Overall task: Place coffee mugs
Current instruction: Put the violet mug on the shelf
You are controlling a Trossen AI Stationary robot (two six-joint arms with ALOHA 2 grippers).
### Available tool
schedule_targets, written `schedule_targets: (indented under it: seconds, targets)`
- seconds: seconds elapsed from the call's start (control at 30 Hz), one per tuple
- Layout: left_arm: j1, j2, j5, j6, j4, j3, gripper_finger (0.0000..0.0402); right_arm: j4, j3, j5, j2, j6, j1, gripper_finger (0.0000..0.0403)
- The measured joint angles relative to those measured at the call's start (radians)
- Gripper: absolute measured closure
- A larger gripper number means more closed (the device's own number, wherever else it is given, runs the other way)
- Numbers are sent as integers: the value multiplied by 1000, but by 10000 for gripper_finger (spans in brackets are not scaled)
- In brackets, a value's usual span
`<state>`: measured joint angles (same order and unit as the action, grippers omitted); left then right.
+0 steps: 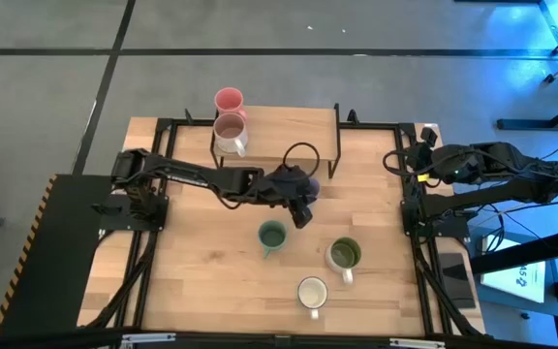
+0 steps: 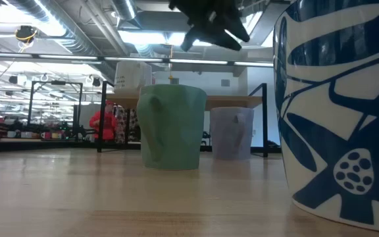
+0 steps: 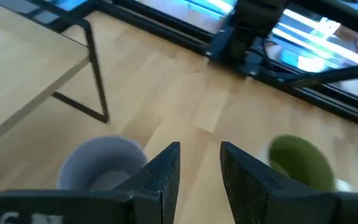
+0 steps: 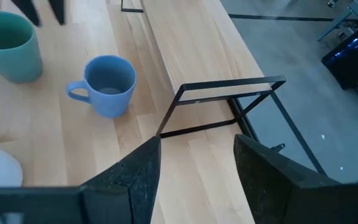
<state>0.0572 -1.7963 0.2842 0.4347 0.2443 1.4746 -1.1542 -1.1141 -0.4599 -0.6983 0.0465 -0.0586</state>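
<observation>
Two left fingers (image 3: 166, 177) stand narrowly apart, empty, left gripper (image 1: 301, 215) mid-counter above the lavender mug (image 3: 101, 163), just off the shelf's (image 1: 279, 126) front edge. Teal mug (image 1: 272, 235), olive mug (image 1: 344, 254) and white mug (image 1: 312, 292) sit toward the counter's (image 1: 201, 271) front. Pink mug (image 1: 229, 100) and mauve-inside mug (image 1: 230, 131) on shelf. Right gripper (image 4: 194, 168) part open, empty, parked at right edge.

Overhead looks straight down; low camera sits level, sharing the teal-green mug (image 1: 272, 235).
</observation>
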Motion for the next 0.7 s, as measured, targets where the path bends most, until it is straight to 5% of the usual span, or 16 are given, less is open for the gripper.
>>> schedule_targets:
  seconds: [0.33, 0.5, 0.7]
  targets:
    - [-30, -29, 123, 34, 139, 2, 293, 0, 0, -2, 0, 9, 0, 210]
    - [-52, -28, 37, 220, 295, 1, 293, 2, 1, 41, -38, 54, 0, 210]
    - [-37, 56, -112, 236, 344, 0, 293, 80, 43, 206, -193, -92, -1, 210]
